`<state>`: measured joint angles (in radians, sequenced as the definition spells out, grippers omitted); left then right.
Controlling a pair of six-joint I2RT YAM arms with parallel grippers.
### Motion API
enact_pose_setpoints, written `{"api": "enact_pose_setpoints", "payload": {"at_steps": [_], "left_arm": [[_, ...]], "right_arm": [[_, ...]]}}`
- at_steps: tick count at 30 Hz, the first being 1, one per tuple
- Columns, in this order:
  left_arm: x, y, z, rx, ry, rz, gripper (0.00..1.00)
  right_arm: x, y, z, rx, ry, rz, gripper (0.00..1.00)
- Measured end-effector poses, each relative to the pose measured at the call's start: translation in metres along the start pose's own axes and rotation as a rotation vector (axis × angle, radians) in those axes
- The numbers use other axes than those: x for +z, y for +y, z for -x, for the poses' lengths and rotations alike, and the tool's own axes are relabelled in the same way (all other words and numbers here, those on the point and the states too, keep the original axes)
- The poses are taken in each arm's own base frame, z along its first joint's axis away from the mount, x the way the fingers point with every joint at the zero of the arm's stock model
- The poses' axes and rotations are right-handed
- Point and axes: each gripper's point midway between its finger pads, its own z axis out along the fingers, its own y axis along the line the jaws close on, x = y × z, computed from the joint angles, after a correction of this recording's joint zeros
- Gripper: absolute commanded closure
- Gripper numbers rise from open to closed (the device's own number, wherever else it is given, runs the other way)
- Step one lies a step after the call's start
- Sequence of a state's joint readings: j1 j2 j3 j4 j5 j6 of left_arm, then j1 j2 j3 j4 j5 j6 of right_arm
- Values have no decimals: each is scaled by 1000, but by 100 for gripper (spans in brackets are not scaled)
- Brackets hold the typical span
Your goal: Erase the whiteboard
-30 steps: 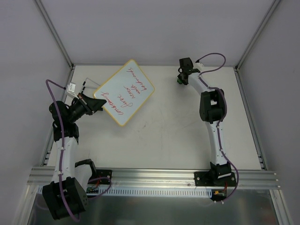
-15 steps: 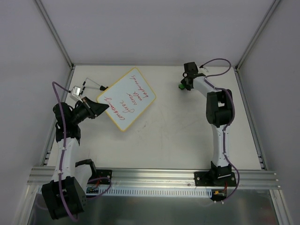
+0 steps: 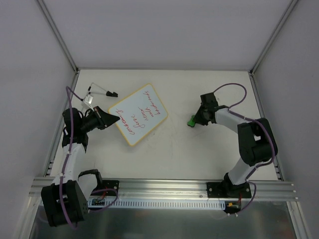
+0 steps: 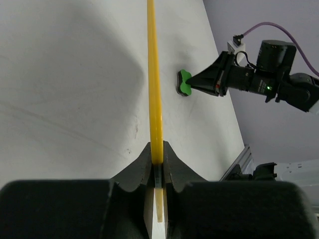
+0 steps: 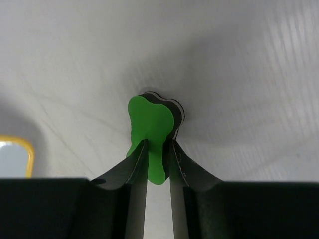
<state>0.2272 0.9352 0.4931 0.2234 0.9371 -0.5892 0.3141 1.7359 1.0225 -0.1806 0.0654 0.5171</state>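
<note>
The left gripper [image 4: 157, 151] is clamped on the yellow-framed edge of the whiteboard [image 3: 142, 115], which sits left of centre with red writing across it. The right gripper [image 5: 157, 149] pinches the green eraser [image 5: 151, 124] low over the table [image 3: 199, 154], apart from the board's right side. The step in hand looks like bringing the eraser to the board, but the next move calls for letting go of the eraser on the table and gripping it afresh.

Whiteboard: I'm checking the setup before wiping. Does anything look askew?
Yes: the whiteboard sits diagonal to the table edges, its left edge pinched in the left hand. The right hand holds the eraser apart from it.
</note>
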Motion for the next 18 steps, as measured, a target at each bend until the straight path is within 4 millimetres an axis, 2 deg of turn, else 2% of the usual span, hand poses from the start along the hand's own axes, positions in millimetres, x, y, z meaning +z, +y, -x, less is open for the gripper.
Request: {"api": "enact_pose_setpoints", "payload": {"at_steps": [2,5,6,9,12,18], "left_arm": [[2,3,-3,-4,15,5,100],[5,9,-8,-13,41,14,100],[5,11,-9,-11,46,17,100],[8,13,-10,-9,61,19,100],[11,13,-11,2,73,14,100],[16,15,-17,22,99,10,100]], "right_arm": [[-15,-11,-21,-35,28,14,83],[-35,-32,-40,-75,41,10,65],[-40,-39,-44,-89,44,3,54],[-54,-48,-45,-132,34,-23,40],[-64,-50,-42,-187,0,-53,35],[-76,-35,-37,-275,-53,-108,36]]}}
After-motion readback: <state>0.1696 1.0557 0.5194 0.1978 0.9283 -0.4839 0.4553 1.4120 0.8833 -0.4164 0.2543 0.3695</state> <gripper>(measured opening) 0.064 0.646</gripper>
